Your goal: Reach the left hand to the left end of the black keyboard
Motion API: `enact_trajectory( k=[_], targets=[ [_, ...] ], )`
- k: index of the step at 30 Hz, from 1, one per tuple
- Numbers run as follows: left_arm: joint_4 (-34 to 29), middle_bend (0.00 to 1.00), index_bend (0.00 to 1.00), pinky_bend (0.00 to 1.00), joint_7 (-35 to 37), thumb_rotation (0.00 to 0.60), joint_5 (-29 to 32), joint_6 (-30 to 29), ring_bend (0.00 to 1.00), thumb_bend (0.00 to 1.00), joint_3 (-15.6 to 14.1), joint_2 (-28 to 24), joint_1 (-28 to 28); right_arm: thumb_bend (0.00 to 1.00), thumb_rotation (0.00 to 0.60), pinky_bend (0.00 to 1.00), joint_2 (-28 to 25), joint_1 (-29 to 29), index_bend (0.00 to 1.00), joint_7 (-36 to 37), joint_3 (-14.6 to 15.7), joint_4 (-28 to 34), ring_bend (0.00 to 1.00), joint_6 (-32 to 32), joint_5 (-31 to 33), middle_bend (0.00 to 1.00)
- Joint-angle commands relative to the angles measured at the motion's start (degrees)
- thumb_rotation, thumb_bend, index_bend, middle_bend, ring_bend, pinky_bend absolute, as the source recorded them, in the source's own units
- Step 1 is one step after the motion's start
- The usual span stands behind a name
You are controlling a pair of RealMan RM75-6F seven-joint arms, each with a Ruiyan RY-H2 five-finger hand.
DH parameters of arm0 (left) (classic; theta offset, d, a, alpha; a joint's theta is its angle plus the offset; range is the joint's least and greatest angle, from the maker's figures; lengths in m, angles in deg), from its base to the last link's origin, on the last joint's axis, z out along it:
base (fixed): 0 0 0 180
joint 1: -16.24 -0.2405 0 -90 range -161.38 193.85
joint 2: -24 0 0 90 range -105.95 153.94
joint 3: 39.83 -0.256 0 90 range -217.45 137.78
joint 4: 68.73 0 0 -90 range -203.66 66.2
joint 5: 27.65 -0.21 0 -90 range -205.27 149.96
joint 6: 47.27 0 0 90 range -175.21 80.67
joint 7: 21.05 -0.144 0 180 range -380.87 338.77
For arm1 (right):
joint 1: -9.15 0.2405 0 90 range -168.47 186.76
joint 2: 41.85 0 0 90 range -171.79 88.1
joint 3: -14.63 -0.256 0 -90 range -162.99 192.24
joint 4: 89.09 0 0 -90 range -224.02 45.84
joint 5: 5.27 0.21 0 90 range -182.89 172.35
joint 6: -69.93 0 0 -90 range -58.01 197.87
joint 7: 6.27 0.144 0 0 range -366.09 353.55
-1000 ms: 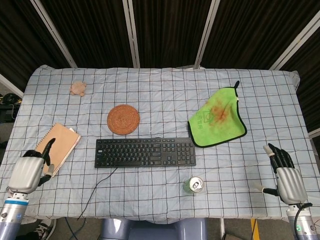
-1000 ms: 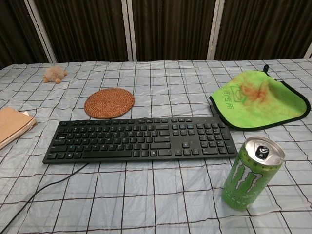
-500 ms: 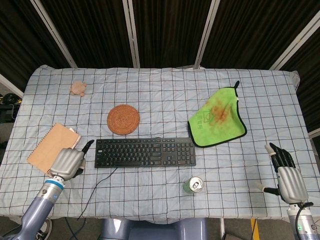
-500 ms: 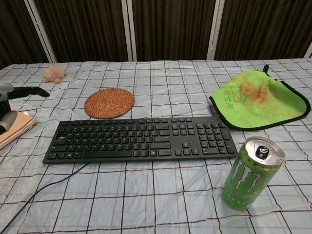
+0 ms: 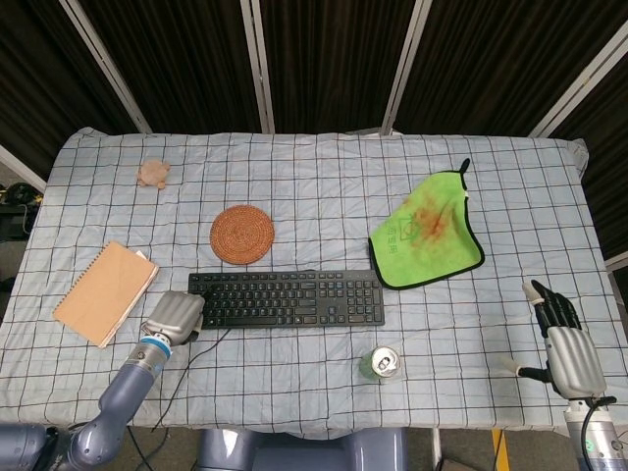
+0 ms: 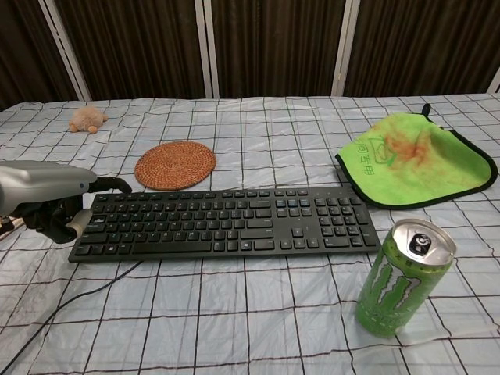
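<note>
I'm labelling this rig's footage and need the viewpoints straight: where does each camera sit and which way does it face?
Head view: high above the near table edge, looking steeply down; shows left hand at the black keyboard, right hand far right.
Chest view: low at the near edge, looking across the table toward the curtains; shows only the left hand.
Shared: keyboard, Monster can, green cloth, woven coaster.
</note>
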Motion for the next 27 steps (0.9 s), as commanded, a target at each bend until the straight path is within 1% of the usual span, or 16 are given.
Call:
enact_trajectory(
  k=[1, 12, 27],
  targets=[
    [0.94, 0.87, 0.00, 0.47, -0.37, 0.600, 2.22, -0.40, 0.71, 0.77, -0.80, 0.95, 1.56, 0.05, 0.600, 0.00, -0.07, -0.03, 0.00, 0.12, 0.00, 0.08, 0.00, 0.00, 0.02, 0.00],
    [1.51, 0.87, 0.03, 0.47, 0.37, 0.600, 5.16, -1.82, 0.71, 0.78, -2.92, 1.63, 4.87, 0.05, 0.600, 0.00, -0.10, -0.06, 0.00, 0.27, -0.12, 0.20, 0.00, 0.03, 0.20, 0.00],
    [1.99, 0.87, 0.03, 0.47, 1.47, 0.600, 6.72, -2.70, 0.71, 0.78, -5.12, 1.14, 6.55, 0.05, 0.600, 0.00, -0.20, -0.07, 0.00, 0.41, -0.13, 0.33, 0.00, 0.15, 0.26, 0.00]
  ],
)
